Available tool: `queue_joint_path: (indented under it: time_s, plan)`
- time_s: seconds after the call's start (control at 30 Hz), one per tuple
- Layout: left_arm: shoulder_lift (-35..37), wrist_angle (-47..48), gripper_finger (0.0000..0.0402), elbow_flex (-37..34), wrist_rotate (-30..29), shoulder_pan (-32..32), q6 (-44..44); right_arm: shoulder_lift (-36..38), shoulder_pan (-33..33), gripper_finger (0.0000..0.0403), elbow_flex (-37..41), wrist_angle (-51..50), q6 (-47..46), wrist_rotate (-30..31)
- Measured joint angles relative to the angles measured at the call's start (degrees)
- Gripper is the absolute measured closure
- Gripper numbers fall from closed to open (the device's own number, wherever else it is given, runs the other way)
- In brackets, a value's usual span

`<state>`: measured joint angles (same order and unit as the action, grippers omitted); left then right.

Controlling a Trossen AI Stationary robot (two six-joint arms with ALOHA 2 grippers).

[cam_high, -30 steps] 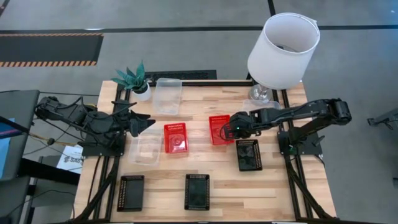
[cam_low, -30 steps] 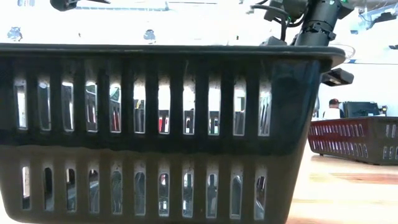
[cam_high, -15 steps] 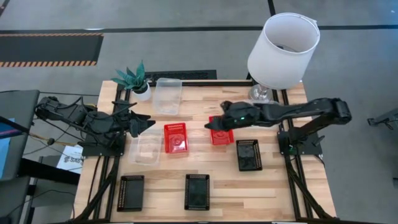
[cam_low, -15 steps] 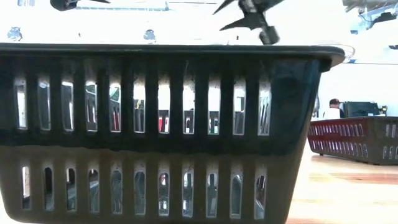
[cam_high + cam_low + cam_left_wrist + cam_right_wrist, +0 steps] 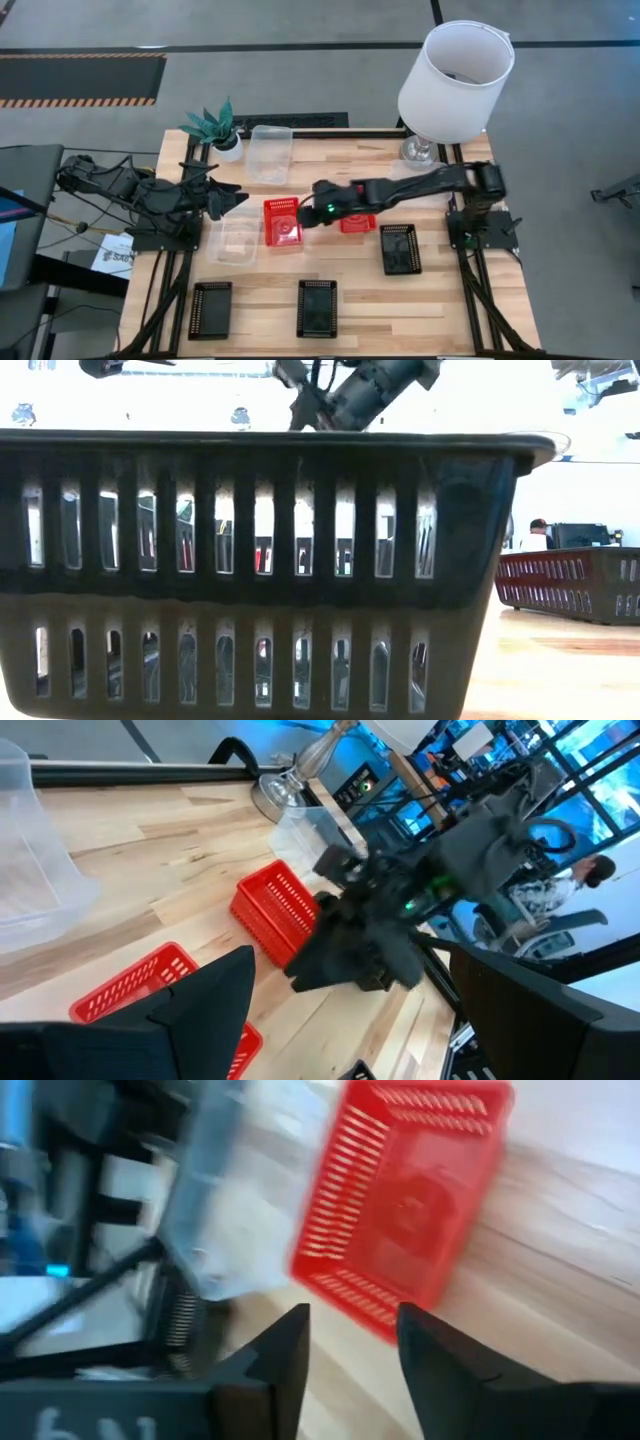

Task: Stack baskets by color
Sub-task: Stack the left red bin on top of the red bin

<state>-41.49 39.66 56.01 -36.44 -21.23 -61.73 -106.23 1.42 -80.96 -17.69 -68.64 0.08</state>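
High view: right gripper (image 5: 308, 212) has swung left from the right-hand red basket (image 5: 357, 221), leaving it on the table, and now sits at the right edge of the middle red basket (image 5: 282, 221). Reds not yet stacked; this looks like a reach for the next one. Right arm stretched long and low across the table. Left gripper (image 5: 232, 200) waits at the left, above a clear basket (image 5: 234, 239).

Low view: a black basket (image 5: 250, 575) fills the picture; right arm crosses above its rim.

Left wrist view: left fingers spread, empty.

Right wrist view: right fingers (image 5: 280, 1355) apart, empty, red basket just ahead.
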Motion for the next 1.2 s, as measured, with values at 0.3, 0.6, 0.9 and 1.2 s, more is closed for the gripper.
queue_joint_path:
  time_s: [0.3,0.6,0.9,1.2]
  plan:
    - [0.03,-0.35,0.0079,0.00,-0.28,0.00,-0.04,-9.92,-0.88,0.0153,-5.47,-2.96,0.44,-0.51]
    - [-0.01,-0.21,0.0079,0.00,-0.34,0.00,-0.07,-12.51,-1.62,0.0168,-5.98,-3.44,0.00,0.17]
    - [0.06,-0.13,0.0079,-0.01,-0.42,0.00,-0.11,-15.11,-1.84,0.0201,-5.91,-0.10,-0.33,-0.04]
    - [0.02,-0.06,0.0079,0.00,-1.12,0.00,0.07,-15.00,-1.96,0.0312,-5.98,-0.48,-0.71,-0.31]
